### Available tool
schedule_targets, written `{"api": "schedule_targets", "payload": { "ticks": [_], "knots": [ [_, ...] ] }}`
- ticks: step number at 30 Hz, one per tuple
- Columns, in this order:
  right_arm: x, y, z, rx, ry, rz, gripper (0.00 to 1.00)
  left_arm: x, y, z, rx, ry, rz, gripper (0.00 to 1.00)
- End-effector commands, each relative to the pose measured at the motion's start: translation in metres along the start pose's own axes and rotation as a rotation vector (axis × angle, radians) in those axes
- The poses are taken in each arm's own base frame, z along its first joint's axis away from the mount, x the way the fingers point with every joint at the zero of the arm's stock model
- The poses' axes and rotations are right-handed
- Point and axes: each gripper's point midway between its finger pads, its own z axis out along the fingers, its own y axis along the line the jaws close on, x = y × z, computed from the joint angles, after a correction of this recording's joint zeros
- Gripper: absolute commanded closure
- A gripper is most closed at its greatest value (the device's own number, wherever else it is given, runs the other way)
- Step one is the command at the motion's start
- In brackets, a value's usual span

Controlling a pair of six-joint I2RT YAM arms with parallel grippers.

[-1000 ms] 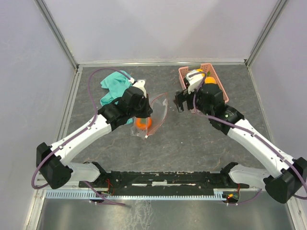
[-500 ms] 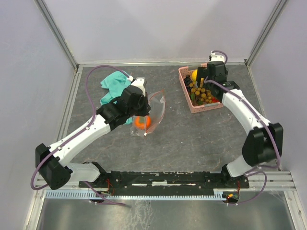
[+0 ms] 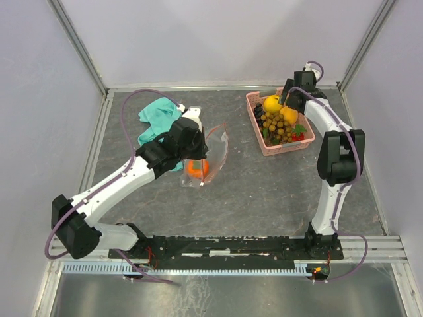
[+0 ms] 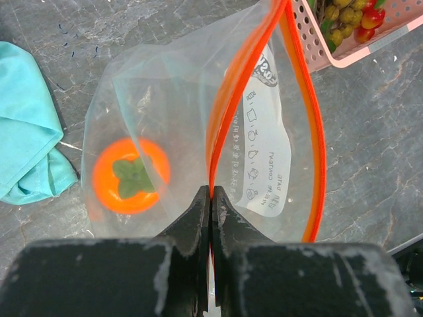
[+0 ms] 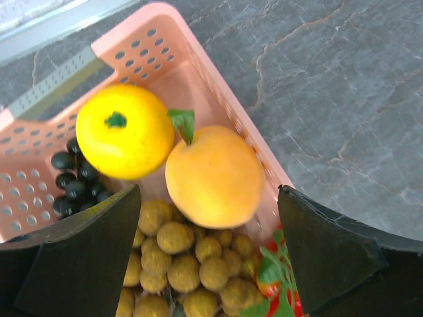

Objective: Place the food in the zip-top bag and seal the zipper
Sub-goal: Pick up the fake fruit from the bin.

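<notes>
Pink basket (image 5: 152, 30): right gripper (image 5: 208, 198) had swung back over it, jaws spread above the orange fruit (image 5: 213, 177), next pick pending; left gripper (image 4: 211, 198) stayed pinched on the zipper (image 4: 228, 99).

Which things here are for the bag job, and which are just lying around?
For the job: zip-top bag, zipper, bagged orange fruit, lemon, peachy orange fruit, tan berry cluster, dark grapes, red fruit.

Just lying about: teal cloth, pink basket holding fruit.
</notes>
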Motion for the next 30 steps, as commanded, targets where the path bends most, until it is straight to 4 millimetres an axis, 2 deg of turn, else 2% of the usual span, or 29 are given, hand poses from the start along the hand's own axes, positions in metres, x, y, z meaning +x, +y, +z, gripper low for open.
{"api": "schedule_targets", "payload": {
  "ticks": [1,5,14,20,25,30],
  "knots": [
    [-0.019,0.015,0.018,-0.030,-0.023,0.134,0.09,-0.014,-0.002,0.008,-0.011,-0.040,-0.015,0.97],
    [-0.005,0.019,0.033,-0.013,0.024,0.212,0.12,-0.017,-0.005,0.014,-0.016,-0.028,0.001,0.97],
    [0.020,0.001,0.056,0.126,0.052,0.336,0.09,-0.017,-0.011,0.026,-0.006,-0.006,0.009,0.97],
    [0.037,0.010,0.073,0.081,0.075,0.369,0.08,-0.017,-0.014,0.032,0.003,0.004,0.016,0.97],
    [0.042,0.018,0.072,0.038,0.101,0.365,0.04,-0.016,-0.012,0.032,-0.003,0.008,0.017,0.97],
    [0.031,0.017,0.059,0.007,0.071,0.358,0.16,-0.016,-0.010,0.031,-0.005,0.008,0.015,0.97]
  ]
}}
